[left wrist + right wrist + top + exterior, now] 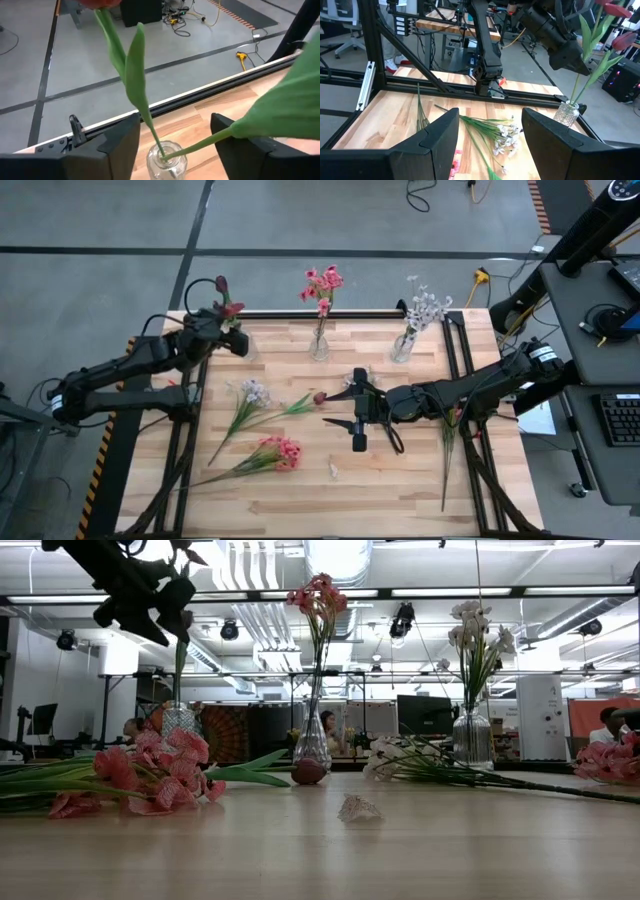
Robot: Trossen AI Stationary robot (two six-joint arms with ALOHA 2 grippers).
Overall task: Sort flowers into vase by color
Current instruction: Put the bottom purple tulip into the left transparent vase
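A left glass vase (pixel 243 348) at the far left holds two dark red tulips (pixel 228 298). My left gripper (pixel 175 122) hovers over its mouth (pixel 167 159), open, with the two green stems (pixel 150 125) standing between its fingers. A middle vase (pixel 319 346) holds pink flowers (pixel 322 283); a right vase (pixel 403 346) holds white sprays (pixel 427 308). On the table lie a white-lavender spray (pixel 254 392), a red tulip (pixel 319 397) and a pink bunch (pixel 279 452). My right gripper (pixel 355 412) hangs open above mid-table, beside the lying tulip.
A loose green stem (pixel 447 450) lies by the table's right rail. A small pale scrap (pixel 333 471) sits near the front centre. Black frame rails (pixel 190 430) run along both sides and the far edge. Bare wood lies along the near edge.
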